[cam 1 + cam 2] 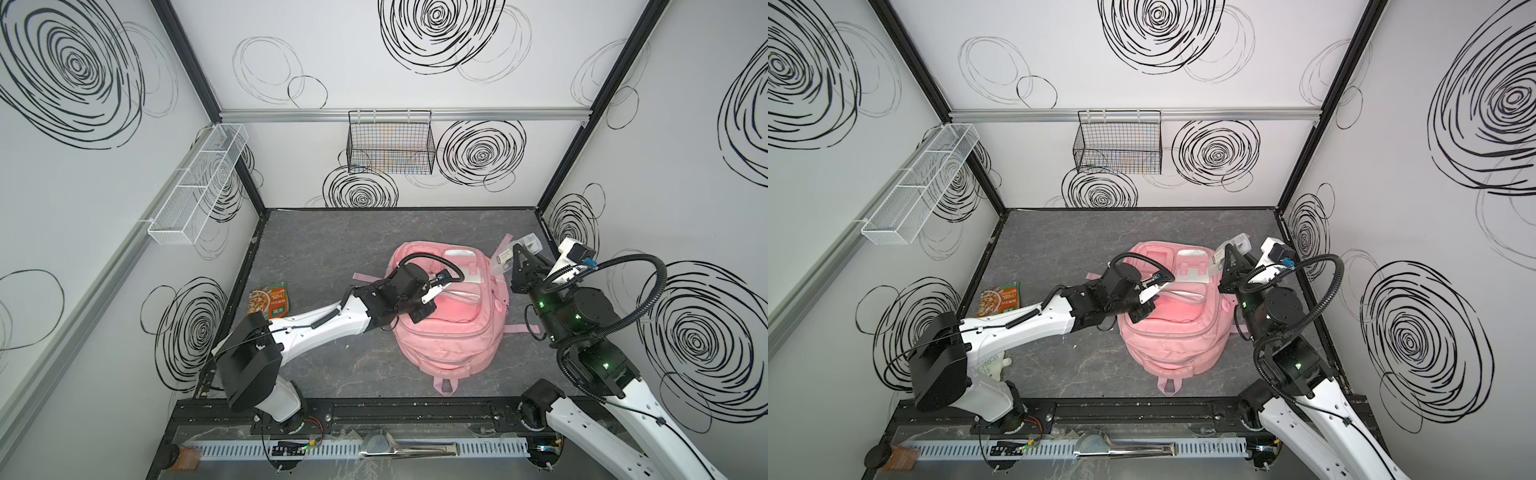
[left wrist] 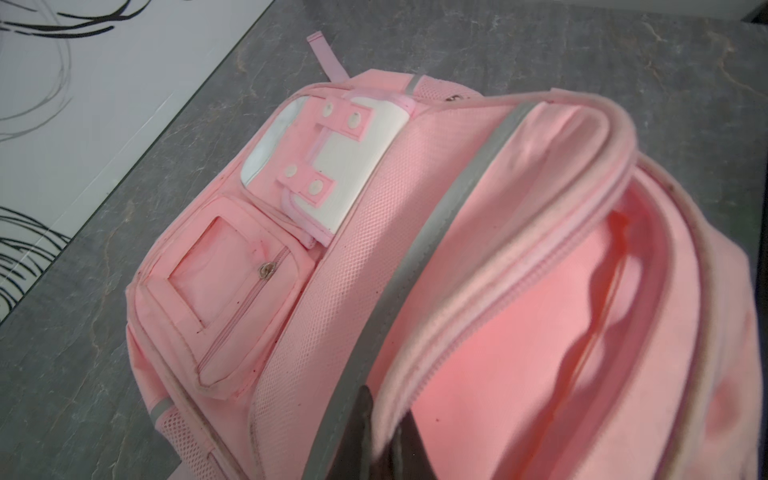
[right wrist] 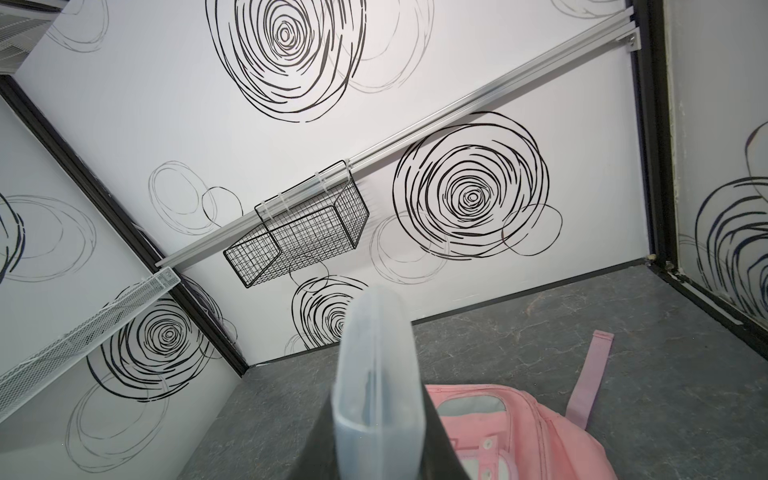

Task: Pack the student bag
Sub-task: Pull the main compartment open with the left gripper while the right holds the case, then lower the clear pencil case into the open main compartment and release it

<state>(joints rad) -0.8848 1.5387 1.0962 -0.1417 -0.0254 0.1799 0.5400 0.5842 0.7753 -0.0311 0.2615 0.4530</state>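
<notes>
Two grips, left hand (image 2: 386, 432) pinching student bag (image 1: 451, 349) rim, right hand (image 1: 519, 254) clamping clear packet (image 3: 374, 374) near side wall (image 1: 665, 199)

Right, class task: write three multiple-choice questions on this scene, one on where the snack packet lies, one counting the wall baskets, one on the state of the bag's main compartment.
1. Where does the snack packet lie?
A. inside the student bag
B. on the table, left of the bag in both top views
C. on top of the bag

2. How many baskets hang on the walls?
A. three
B. one
C. two

3. The bag's main compartment is:
A. open
B. zipped shut
C. hidden under a cloth

Key:
1 B, the packet lies flat on the table, apart from the bag.
2 C, a black wire basket hangs on the back wall and a white mesh basket on a side wall.
3 A, the left gripper pinches the rim and the pink lining shows.
</notes>
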